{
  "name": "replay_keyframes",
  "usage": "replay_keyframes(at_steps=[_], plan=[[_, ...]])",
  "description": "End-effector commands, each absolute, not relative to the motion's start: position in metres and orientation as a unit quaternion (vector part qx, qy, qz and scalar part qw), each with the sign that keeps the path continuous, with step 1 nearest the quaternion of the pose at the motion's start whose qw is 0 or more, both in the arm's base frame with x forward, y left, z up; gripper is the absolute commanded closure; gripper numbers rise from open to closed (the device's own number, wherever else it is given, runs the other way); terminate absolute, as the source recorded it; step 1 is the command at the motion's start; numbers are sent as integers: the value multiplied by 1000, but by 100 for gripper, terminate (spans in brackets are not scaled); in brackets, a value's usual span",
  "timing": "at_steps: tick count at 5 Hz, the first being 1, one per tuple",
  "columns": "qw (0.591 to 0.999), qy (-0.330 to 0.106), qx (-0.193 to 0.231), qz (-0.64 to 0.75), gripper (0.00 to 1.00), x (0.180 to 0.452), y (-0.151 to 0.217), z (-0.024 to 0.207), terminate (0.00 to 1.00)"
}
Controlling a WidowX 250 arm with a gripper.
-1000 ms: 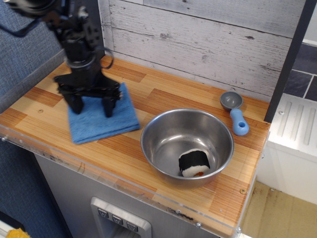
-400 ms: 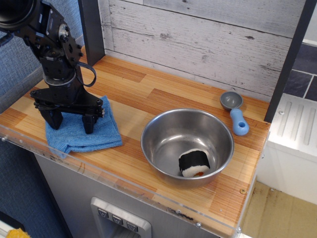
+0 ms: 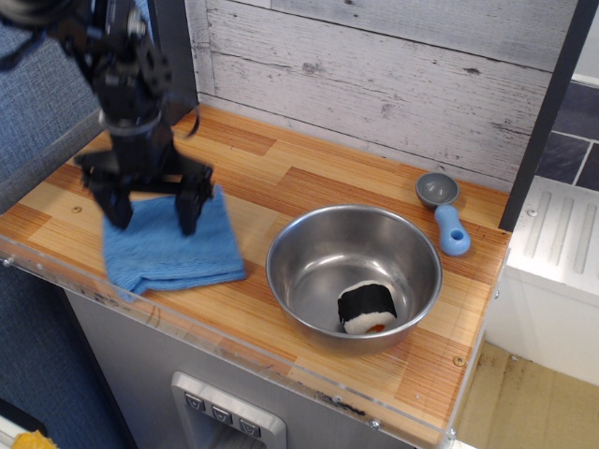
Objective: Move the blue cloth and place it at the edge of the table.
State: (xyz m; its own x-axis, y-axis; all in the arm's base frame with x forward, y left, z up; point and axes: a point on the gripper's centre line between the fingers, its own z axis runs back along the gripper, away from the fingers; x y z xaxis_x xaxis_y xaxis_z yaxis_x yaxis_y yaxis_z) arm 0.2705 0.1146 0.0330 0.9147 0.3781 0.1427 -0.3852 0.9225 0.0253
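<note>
1. So, the gripper (image 3: 152,213) has its jaws spread wide, one finger on the left and one on the right, with nothing pinched between them. The tips hang over the far part of the blue cloth (image 3: 171,247), and they look motion-blurred, so I can't tell whether they touch the fabric or sit just above it.

2. What changed: a second ago the cloth sat further back on the table (image 3: 309,182) under the gripper. A moment ago it was dragged toward the near left, bunched up, with the fingers planted on it. Now the arm has risen and swung back a bit to the right, and the cloth has spread out flatter.

3. Where the cloth is now: at the near left of the counter, its near edge right up against the clear rim, just left of the steel bowl (image 3: 354,276) without touching it.

4. My read on the task: the cloth looks pretty much placed at the edge, and the open jaws lifting off suggest the release is happening or done. Only clearing the arm away seems left. The one risk I'd guess at is a fingertip snagging the terry and pulling it back from the edge.

5. Containers: the steel bowl holds one small roll-shaped thing (image 3: 367,309), black wrap with white ends and a bit of orange underneath, lying near the bowl's near-right wall. Looks like toy sushi.

6. Further out, a small scoop (image 3: 444,212) with a light-blue handle lies at the far right, grey cup empty, its handle close beside the steel bowl.
</note>
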Motion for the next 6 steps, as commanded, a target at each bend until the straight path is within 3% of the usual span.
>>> replay_keyframes(at_steps=[1,2,3,5,6], plan=[[969,-129,7,210,0,301,113,91,0],[967,-117,-16,225,0,301,117,112,0],[972,-109,-3,209,0,298,116,132,0],[972,-109,-3,209,0,298,116,132,0],[972,-109,-3,209,0,298,116,132,100]])
